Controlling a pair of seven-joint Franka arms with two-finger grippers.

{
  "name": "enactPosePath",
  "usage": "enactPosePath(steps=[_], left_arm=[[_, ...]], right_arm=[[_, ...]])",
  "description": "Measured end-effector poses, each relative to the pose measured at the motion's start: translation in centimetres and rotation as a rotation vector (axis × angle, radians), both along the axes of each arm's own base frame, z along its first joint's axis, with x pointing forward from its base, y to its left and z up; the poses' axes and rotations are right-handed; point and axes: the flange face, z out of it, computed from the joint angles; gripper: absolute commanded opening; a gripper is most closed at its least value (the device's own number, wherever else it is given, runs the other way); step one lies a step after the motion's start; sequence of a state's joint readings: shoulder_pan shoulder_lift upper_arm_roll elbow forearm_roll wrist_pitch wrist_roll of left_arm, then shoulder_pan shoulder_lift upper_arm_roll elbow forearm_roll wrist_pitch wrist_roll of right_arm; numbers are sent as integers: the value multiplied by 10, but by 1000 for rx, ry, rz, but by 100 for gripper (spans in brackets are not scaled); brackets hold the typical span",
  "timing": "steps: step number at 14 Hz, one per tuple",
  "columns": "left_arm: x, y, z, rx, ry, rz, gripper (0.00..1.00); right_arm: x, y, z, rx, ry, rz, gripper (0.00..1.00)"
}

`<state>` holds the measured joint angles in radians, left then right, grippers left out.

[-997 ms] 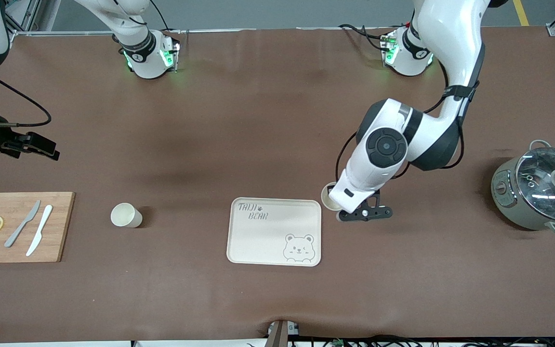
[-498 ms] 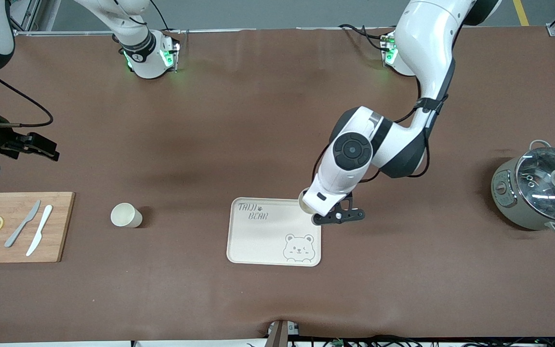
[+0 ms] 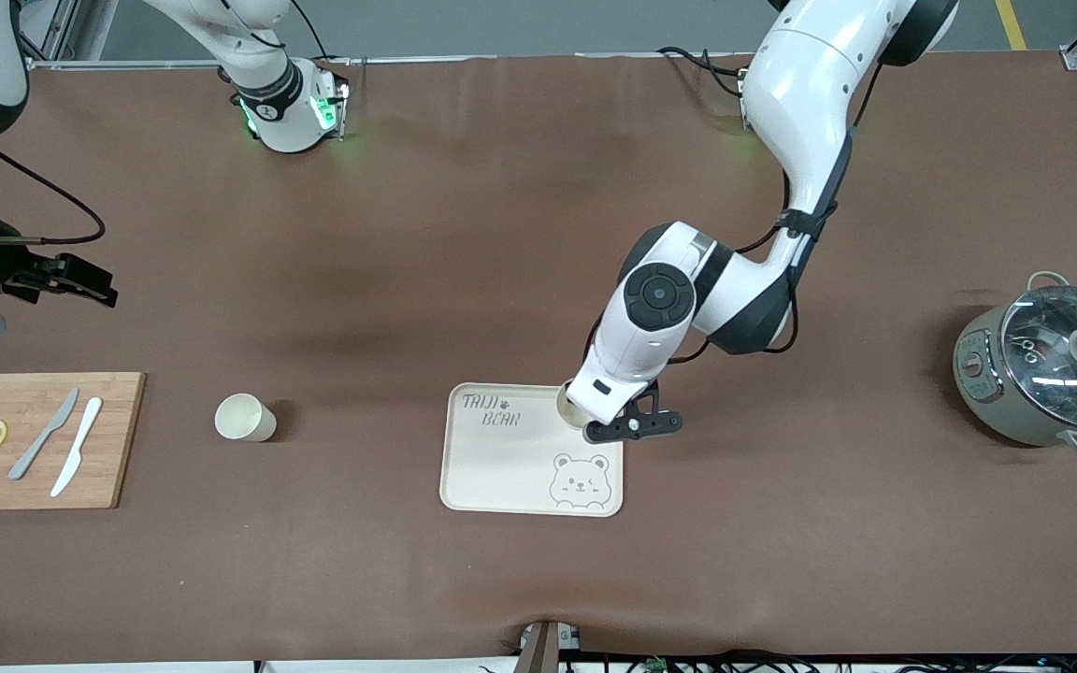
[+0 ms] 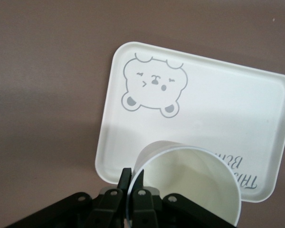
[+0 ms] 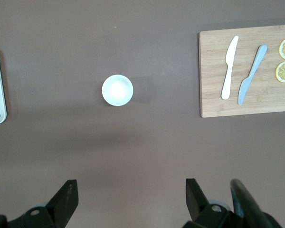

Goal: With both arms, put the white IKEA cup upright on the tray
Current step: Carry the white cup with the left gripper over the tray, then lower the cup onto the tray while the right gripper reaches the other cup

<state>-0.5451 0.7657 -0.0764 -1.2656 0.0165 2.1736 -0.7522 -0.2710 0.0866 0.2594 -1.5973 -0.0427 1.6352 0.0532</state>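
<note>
Overhead, left tool (image 4: pixel 133 183) gripping cup (image 4: pixel 190 183)

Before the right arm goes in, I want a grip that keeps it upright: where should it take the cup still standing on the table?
Probably by the rim, from straight above. The free cup stands upright, mouth open upward, alone between the board and the tray. One jaw inside and one outside the wall would pinch it, as the left gripper holds its cup. The right gripper is open above it.
</note>
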Motion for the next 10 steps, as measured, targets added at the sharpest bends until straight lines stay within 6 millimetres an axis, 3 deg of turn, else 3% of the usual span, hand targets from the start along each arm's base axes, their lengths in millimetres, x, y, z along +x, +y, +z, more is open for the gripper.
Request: enactPosePath(steps=[6,10], left_arm=[[-7,-22,-14,-49,-61,-7,0],[-24,-30,-42,-58,-74,-29,0]], right_arm=[[-2,-5,0,-2,11,-9,100],[-2,-5,0,-2,11,-9,100]])
